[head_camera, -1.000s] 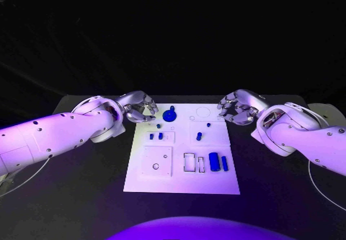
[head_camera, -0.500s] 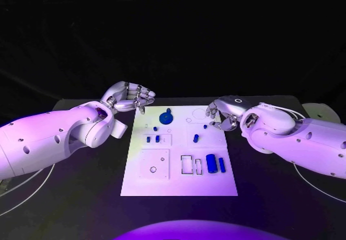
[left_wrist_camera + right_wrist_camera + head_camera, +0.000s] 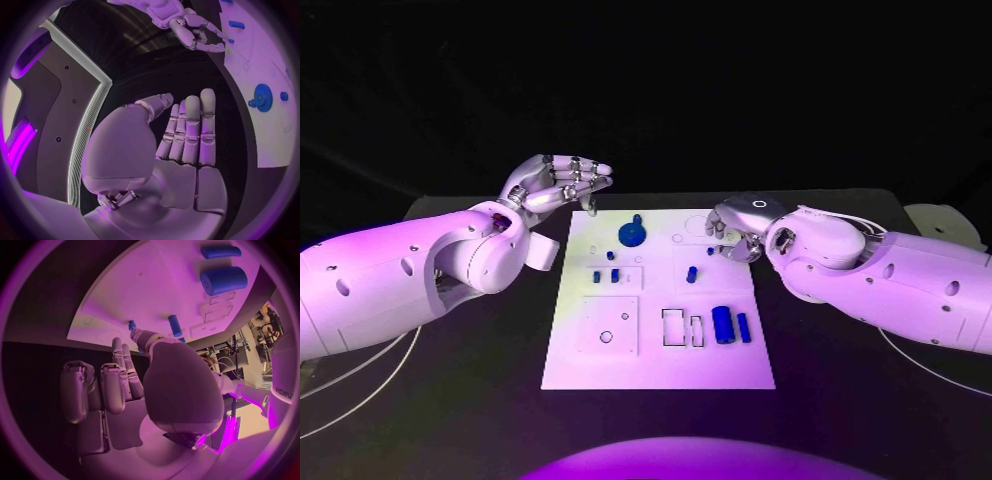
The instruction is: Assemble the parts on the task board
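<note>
So the left hand point(image 3: 560, 182) is lifting up and away off the board's far left corner compared to a second ago, fingers together and slightly curled, holding nothing. The right hand point(image 3: 737, 228) is sliding in over the task board point(image 3: 661, 365) instead, looks like it's taking this step. It's hovering fingers-down over the small blue peg point(image 3: 711, 250) near the far right edge, nothing grasped yet. The gear point(image 3: 633, 234) is sitting untouched.
</note>
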`<state>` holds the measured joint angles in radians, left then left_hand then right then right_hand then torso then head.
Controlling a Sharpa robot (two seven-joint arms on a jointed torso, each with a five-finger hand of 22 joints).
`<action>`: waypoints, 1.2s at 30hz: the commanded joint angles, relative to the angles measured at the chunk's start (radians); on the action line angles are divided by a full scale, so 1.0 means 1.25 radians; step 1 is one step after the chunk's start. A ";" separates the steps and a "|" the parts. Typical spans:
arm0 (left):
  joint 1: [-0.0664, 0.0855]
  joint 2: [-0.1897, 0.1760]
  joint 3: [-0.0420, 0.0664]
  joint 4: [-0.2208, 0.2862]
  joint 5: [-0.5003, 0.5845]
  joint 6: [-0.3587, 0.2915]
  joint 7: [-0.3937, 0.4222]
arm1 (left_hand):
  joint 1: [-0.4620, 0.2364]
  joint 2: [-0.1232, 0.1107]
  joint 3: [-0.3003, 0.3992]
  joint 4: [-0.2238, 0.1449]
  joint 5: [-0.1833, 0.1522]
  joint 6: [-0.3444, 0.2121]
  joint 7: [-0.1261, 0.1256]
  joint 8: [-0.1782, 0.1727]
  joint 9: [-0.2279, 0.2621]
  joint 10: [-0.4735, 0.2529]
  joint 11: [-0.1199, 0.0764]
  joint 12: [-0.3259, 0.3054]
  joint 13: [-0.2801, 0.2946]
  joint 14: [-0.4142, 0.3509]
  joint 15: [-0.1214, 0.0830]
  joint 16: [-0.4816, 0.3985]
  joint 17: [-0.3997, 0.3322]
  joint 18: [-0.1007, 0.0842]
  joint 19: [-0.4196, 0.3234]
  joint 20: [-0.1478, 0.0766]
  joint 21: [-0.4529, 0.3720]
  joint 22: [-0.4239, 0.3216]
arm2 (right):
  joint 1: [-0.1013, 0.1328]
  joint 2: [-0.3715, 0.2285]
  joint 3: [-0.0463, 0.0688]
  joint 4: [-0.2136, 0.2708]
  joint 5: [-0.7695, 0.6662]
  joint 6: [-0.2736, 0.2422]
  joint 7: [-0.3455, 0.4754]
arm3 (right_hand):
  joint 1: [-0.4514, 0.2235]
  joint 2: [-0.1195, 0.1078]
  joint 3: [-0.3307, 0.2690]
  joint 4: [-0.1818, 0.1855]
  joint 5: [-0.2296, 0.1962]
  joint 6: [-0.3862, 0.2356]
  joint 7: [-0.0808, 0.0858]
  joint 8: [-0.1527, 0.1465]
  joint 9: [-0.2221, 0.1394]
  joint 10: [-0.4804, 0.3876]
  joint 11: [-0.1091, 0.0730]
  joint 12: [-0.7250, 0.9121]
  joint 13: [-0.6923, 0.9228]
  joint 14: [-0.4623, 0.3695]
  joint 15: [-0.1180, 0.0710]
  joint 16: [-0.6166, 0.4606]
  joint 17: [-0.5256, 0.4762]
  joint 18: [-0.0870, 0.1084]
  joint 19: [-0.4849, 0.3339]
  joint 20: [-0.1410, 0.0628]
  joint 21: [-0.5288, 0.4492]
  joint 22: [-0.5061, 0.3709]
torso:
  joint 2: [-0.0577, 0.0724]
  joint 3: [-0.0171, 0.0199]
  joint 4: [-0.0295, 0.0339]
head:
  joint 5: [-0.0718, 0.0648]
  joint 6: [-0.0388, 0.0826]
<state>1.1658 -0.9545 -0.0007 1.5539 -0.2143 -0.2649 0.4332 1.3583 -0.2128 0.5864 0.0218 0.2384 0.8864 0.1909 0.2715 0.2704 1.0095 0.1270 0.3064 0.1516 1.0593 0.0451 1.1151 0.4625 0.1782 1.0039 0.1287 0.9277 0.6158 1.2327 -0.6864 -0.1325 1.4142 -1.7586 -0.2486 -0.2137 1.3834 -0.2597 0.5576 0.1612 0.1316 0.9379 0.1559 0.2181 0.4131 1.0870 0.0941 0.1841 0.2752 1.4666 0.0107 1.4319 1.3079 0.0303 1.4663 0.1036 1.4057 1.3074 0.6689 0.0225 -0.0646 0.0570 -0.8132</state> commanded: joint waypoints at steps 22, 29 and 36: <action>0.001 0.002 0.000 0.000 0.038 0.020 0.024 | 0.008 0.013 -0.008 -0.006 0.003 -0.006 0.008 -0.005 -0.002 -0.007 0.003 0.007 -0.002 -0.002 0.002 -0.003 -0.004 0.006 -0.001 0.004 -0.005 -0.003 | -0.031 0.042 -0.003 -0.039 -0.018 0.036 0.009 | 0.012 0.032 0.039 -0.038 0.005 0.059 -0.011 0.011 0.008 0.078 -0.016 -0.019 -0.027 0.050 -0.009 0.010 0.052 -0.001 0.045 -0.011 0.035 0.156 | 0.000 0.0007 0.0004 | 0.001 -0.006; 0.001 0.001 0.000 -0.002 0.038 0.017 0.015 | 0.009 0.013 -0.009 -0.007 0.003 -0.007 0.009 -0.006 -0.003 -0.009 0.004 0.008 -0.002 -0.002 0.003 -0.003 -0.005 0.006 0.000 0.004 -0.006 -0.004 | -0.035 0.046 -0.003 -0.047 -0.024 0.059 -0.003 | 0.014 0.049 0.045 -0.054 0.004 0.078 -0.017 0.019 0.014 0.101 -0.024 -0.019 -0.024 0.051 -0.018 0.013 0.056 -0.005 0.052 -0.013 0.053 0.166 | 0.000 0.0002 0.0004 | 0.000 -0.007; 0.001 0.001 0.000 -0.003 0.038 0.014 0.008 | 0.011 0.014 -0.010 -0.009 0.003 -0.010 0.010 -0.008 -0.004 -0.013 0.005 0.008 -0.003 -0.003 0.003 -0.003 -0.006 0.005 0.001 0.005 -0.006 -0.004 | -0.038 0.044 -0.004 -0.047 -0.040 0.058 -0.013 | 0.022 0.067 0.053 -0.080 0.002 0.095 -0.022 0.030 0.023 0.121 -0.031 -0.021 -0.019 0.050 -0.025 0.013 0.055 -0.008 0.056 -0.016 0.062 0.172 | -0.001 0.0006 0.0006 | -0.002 -0.009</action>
<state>1.1659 -0.9539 -0.0009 1.5498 -0.1738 -0.2544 0.4452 1.3675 -0.2036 0.5768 0.0122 0.2384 0.8762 0.2008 0.2665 0.2663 1.0024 0.1342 0.3098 0.1491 1.0593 0.0451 1.1151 0.4559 0.1782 1.0040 0.1288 0.9243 0.6121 1.1964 -0.6297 -0.1298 1.3588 -1.7838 -0.2261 -0.2143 1.4032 -0.1916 0.6226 0.0653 0.1296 1.0493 0.1263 0.2516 0.4405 1.2095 0.0780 0.1561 0.2493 1.4653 -0.0135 1.4455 1.3076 0.0302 1.4662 0.0894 1.4809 1.3079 0.6681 0.0231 -0.0641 0.0554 -0.8235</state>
